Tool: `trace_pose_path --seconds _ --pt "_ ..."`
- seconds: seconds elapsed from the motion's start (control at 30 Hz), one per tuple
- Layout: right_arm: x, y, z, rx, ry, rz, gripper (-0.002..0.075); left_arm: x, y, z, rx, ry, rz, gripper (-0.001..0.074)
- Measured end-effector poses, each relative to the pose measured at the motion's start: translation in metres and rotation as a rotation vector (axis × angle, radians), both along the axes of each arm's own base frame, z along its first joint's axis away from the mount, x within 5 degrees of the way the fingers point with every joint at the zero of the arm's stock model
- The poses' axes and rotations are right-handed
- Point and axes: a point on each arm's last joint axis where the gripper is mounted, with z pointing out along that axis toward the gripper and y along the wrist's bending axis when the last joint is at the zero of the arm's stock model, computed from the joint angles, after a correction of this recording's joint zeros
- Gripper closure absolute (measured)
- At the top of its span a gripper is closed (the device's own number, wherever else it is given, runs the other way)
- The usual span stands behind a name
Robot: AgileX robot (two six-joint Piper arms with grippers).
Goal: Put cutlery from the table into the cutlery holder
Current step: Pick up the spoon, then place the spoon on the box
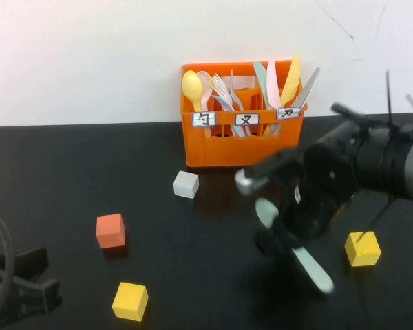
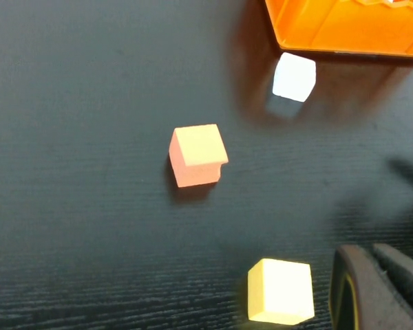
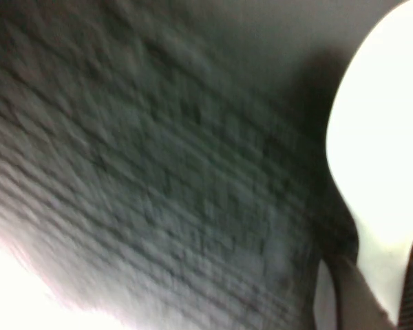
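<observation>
Mint-green spoon (image 1: 294, 245) clamped in right gripper (image 1: 283, 237), above bench (image 1: 69, 172), 5 o'clock of orange cutlery holder (image 1: 242, 113). Left gripper (image 1: 24, 285) parked at 8 o'clock corner; opening unclear.

The right gripper (image 1: 283, 237) is clamped on the mint spoon (image 1: 294, 246), lifted over bare table (image 1: 55, 165) in front of the holder (image 1: 242, 113); nothing stands between it and the crate; the white cube (image 1: 186, 184) sits just left of that path, near the crate's front corner; the yellow cube (image 1: 363, 248) lies just right of the gripper; all three compartments already hold upright cutlery; the left gripper (image 1: 20, 285) rests at the near left edge, the red cube (image 1: 111, 230) and orange-yellow cube (image 1: 130, 301) close beside it
</observation>
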Motion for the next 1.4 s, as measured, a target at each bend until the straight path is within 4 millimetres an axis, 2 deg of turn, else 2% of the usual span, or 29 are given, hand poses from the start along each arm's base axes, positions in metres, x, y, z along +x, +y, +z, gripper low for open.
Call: trace_pose_path --seconds 0.33,0.6,0.7,1.07,1.4 --pt "0.035 0.029 0.071 0.235 -0.338 0.093 0.06 0.001 0.001 0.0 0.018 -0.011 0.0 0.0736" --pt "0.061 0.049 0.124 0.479 -0.702 0.099 0.06 0.001 0.004 0.0 0.055 -0.016 0.012 0.0736" --pt "0.071 0.056 0.129 0.544 -0.8 0.101 0.06 0.001 0.004 0.0 0.059 -0.016 0.012 0.0736" --pt "0.101 0.078 0.113 0.63 -0.931 0.103 0.06 0.001 0.004 0.0 0.061 -0.015 0.012 0.0736" --pt "0.109 0.085 0.093 0.559 -0.979 0.183 0.06 0.001 0.004 0.0 0.066 -0.017 0.01 0.0736"
